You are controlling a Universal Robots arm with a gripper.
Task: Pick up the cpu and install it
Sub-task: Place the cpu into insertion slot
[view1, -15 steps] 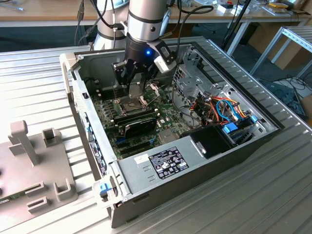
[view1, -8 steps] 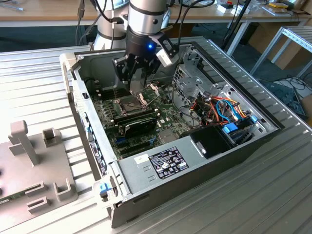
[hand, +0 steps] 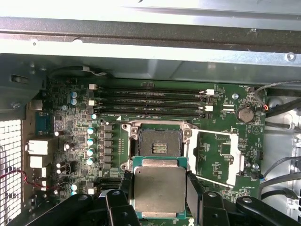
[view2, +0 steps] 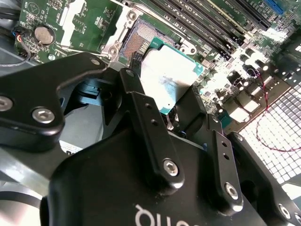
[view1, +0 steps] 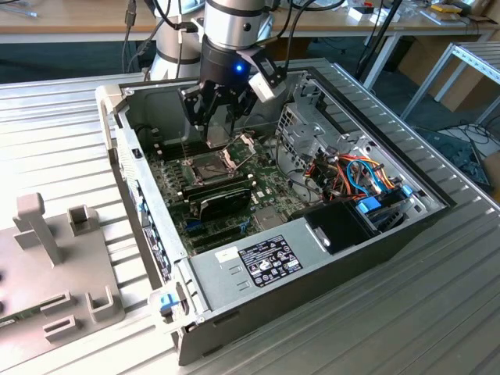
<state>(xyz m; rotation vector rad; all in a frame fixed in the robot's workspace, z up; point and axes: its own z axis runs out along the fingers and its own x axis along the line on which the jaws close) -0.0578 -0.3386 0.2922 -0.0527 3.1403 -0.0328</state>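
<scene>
End effector: the black, linked-finger end effector point(view1: 221, 123) is clamped on the cpu, pressing on opposite edges, which leaves the top and the underside free.
Cpu: the small, flat, square chip with a dull silver-grey top and green rim point(hand: 159, 190) hangs over the green motherboard point(hand: 70, 155), just beside the socket and not seated.
Socket: the square black socket point(hand: 159, 148) lies bare, and its hinged metal frame point(hand: 214, 157) stands open to one side, leaving room for the chip.
Case: the open grey desktop computer case point(view1: 328, 273) lies flat on the ribbed metal surface point(view1: 437, 312), so the board faces upward for reach.
</scene>
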